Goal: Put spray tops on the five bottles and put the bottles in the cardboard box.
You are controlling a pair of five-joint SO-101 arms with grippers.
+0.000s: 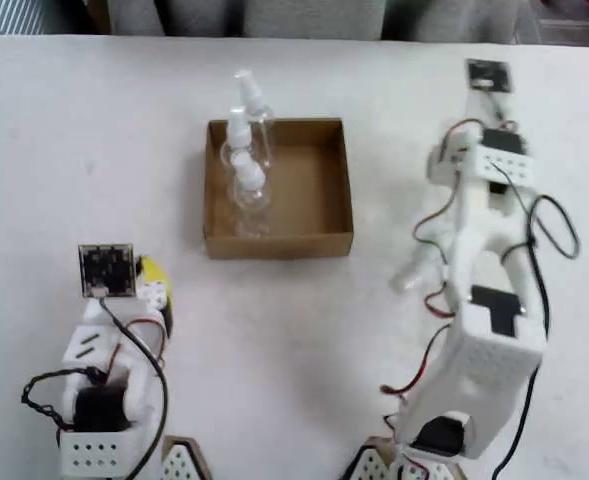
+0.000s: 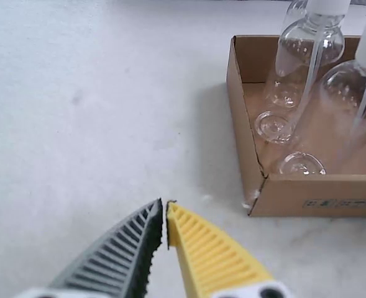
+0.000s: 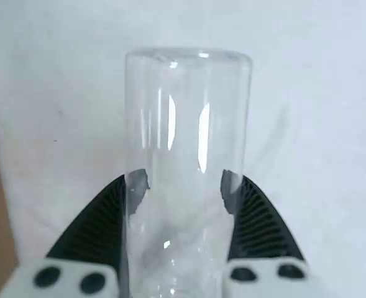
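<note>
The cardboard box [image 1: 314, 205] sits open in the middle of the table. Three clear bottles with white spray tops [image 1: 246, 175] stand upright along its left side, seen close in the left wrist view [image 2: 307, 68]. My right gripper [image 3: 184, 189] is shut on another clear bottle [image 3: 186, 124], its black fingers [image 3: 96, 217] pressing both sides; the bottle's neck end is hidden. In the high view this bottle [image 1: 412, 274] hangs to the right of the box. My left gripper [image 2: 164, 214] is shut with nothing in it, low over the table just left of the box's near corner [image 2: 252, 202].
The left arm [image 1: 104, 400] is folded at the front left, and the right arm [image 1: 479, 300] stretches along the right side with loose cables. The right part of the box floor [image 1: 309, 185] is bare. White table surrounds the box.
</note>
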